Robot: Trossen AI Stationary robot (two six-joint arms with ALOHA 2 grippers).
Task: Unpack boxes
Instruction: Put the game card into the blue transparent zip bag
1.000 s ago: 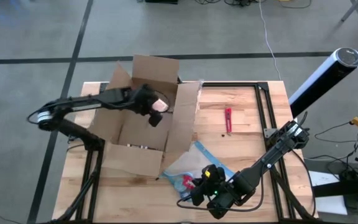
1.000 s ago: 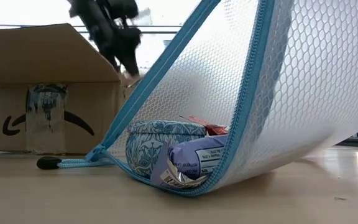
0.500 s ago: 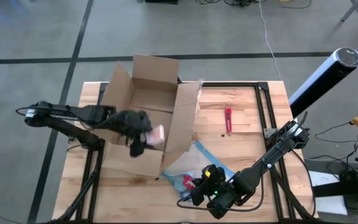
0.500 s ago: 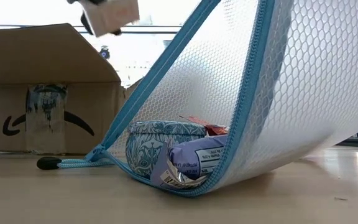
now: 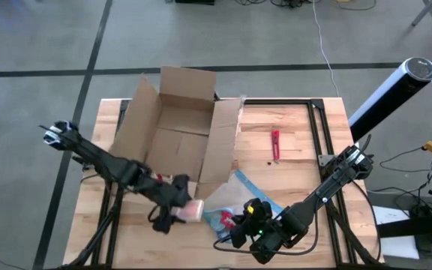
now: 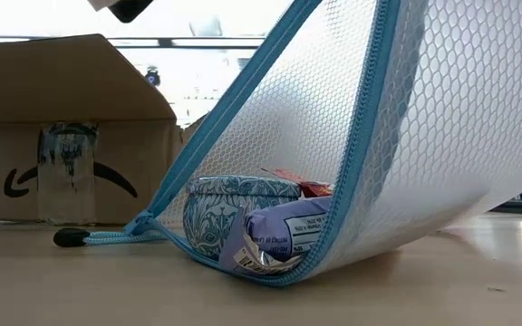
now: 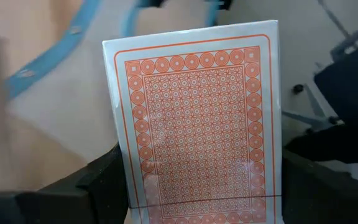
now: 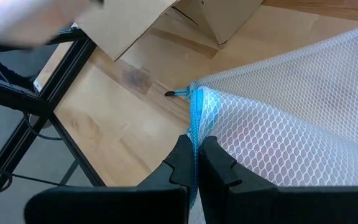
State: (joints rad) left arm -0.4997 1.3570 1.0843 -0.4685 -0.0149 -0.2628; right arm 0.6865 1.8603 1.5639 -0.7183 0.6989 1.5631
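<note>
**Left gripper carries a card deck beside the pouch; right gripper pinches the pouch edge**

My left gripper (image 5: 180, 211) is clamped on a pack of playing cards (image 7: 199, 124); in the left wrist view the red-patterned back fills the space between the two dark fingers (image 7: 101, 180). From above I see it near the front of the table (image 5: 291, 142), just in front of the box and right beside the mesh pouch (image 5: 235, 196).

My right gripper (image 8: 197, 163) is closed on the blue zipper edge of that pouch, holding it up. At table height the pouch stands open like a tent, and I can see a patterned round tin (image 6: 243, 206) and a foil-wrapped packet (image 6: 284, 234) lying inside it.

The box (image 5: 175, 139) sits on the left half of the table with its flaps spread open; I cannot tell what is inside. The low view shows its taped side with a black printed mark. A small red tool (image 5: 274, 144) lies on the wood to the right of the box, well apart from both grippers.
</note>
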